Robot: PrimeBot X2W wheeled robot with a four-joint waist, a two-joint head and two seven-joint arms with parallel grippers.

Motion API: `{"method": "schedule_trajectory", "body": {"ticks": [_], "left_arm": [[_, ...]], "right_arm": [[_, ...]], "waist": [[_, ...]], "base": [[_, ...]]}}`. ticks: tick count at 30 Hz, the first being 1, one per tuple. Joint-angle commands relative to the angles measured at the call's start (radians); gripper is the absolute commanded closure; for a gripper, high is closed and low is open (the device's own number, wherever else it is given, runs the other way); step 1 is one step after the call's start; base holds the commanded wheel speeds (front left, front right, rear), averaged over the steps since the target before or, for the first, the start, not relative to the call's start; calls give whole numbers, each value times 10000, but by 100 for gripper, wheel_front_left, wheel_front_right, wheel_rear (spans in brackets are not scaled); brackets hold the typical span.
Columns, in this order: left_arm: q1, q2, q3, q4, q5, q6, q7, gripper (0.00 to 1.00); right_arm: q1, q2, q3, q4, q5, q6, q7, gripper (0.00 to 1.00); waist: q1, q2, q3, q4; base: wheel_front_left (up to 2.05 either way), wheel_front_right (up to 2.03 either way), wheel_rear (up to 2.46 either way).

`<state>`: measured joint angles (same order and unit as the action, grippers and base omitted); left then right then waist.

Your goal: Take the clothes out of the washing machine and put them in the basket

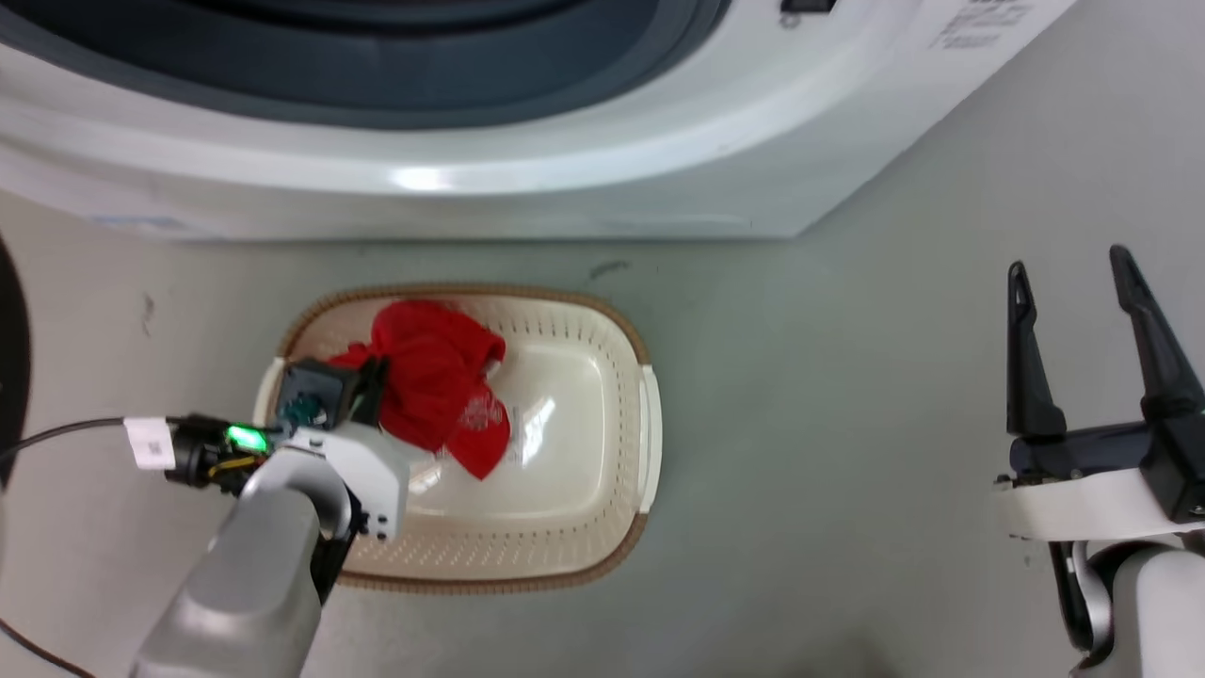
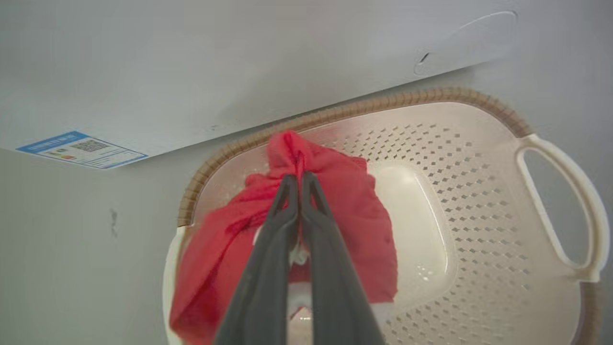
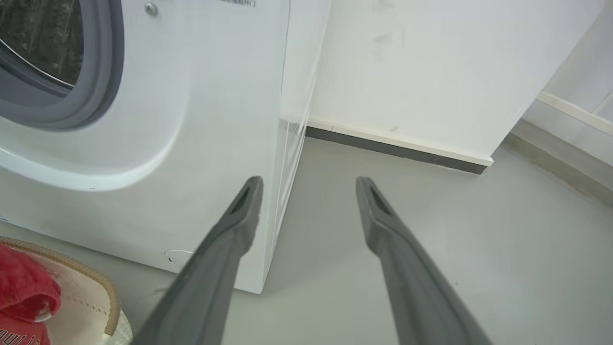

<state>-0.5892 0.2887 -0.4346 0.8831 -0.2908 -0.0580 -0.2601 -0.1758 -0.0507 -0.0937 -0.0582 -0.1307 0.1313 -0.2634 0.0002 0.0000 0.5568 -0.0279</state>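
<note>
Grey floor (image 1: 847,424) meets the washing machine (image 1: 565,151). The left tool (image 2: 300,176) pinches a red garment (image 2: 349,211) over the basket (image 2: 479,201); the right tool (image 3: 309,181) gapes.

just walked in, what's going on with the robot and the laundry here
The robot's left end effector is shut on a red garment and holds it over the cream basket, which sits on the floor in front of the washing machine. The fabric hangs into the basket, not yet released. The right end effector is open and holds nothing, off to the side.
</note>
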Motion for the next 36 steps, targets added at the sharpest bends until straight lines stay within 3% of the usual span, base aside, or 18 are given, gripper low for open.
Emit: {"method": "schedule_trajectory", "body": {"ticks": [1, 14, 23, 24, 25, 26, 36], "left_arm": [[-498, -54, 31, 376, 72, -30, -65, 100], [-2706, -276, -331, 2862, 604, -162, -54, 100], [-3073, -394, -364, 3413, 597, -113, -55, 100], [-3078, -417, -350, 3415, 572, -107, -55, 89], [-3063, -428, -343, 3373, 572, -59, -55, 52], [-3008, -434, -342, 3367, 575, -42, -55, 0], [-2066, -319, -99, 2616, 412, -53, -55, 0]], "right_arm": [[-216, 9, -22, -189, -100, -10, -21, 0], [-460, 9, -360, -1400, -84, -10, -21, 0], [-448, 9, -451, -1765, -39, -10, -21, 0], [-458, 9, -454, -1761, -33, -10, -21, 0], [-467, 9, -446, -1737, -39, -10, -21, 0], [-498, 9, -431, -1699, -39, -10, -21, 0], [-653, 9, -237, -1026, -23, -10, -21, 0]], "waist": [[-2, 0, 1248, -106], [-2, 0, 3675, -378], [-2, 0, 4271, -449], [-2, 0, 4259, -452], [-2, 0, 4220, -449], [-2, 0, 4150, -445], [-2, 0, 2508, -412]], "base": [[0, 0, 0], [0, 0, 0], [0, 0, 0], [0, 0, 0], [0, 0, 0], [0, 0, 0], [0, 0, 0]]}}
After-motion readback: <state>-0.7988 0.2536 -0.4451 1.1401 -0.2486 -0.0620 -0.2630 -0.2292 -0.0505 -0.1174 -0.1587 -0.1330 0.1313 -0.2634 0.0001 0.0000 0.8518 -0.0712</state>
